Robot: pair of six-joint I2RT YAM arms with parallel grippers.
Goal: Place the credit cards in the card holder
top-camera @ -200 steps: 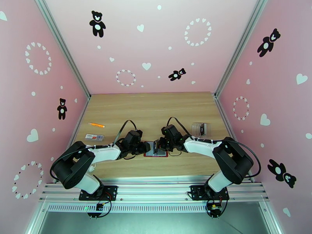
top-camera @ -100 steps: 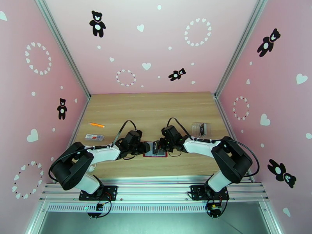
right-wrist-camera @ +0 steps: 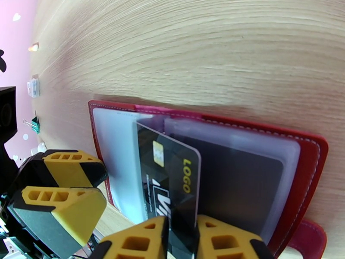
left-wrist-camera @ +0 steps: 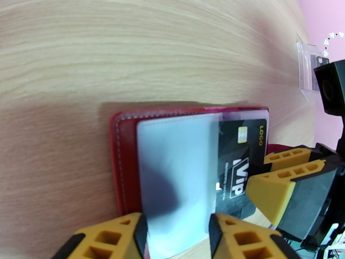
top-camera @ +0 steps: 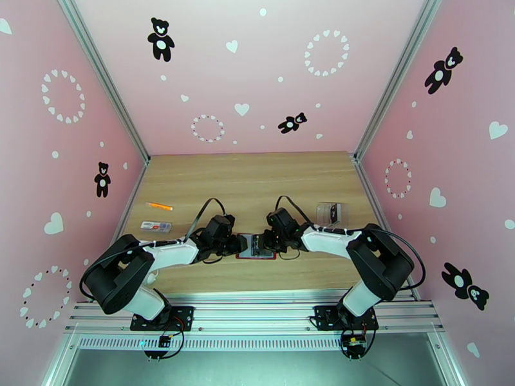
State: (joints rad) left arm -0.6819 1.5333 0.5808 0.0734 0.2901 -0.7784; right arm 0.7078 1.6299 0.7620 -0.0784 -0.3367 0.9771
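Right tool (right-wrist-camera: 181, 232) has jaws slightly apart around the black card (right-wrist-camera: 172, 178) in the card holder (right-wrist-camera: 311, 147); left tool (left-wrist-camera: 177, 227) straddles a sleeve (left-wrist-camera: 177, 165), can't tell if it's gripping.

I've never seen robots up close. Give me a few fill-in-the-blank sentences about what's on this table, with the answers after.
1. The open card holder has a ___ cover.
2. The black card between the fingers of the right gripper carries the yellow word ___.
3. The clear case stands on the table near the ___ arm.

Missing words: red; LOGO; right.
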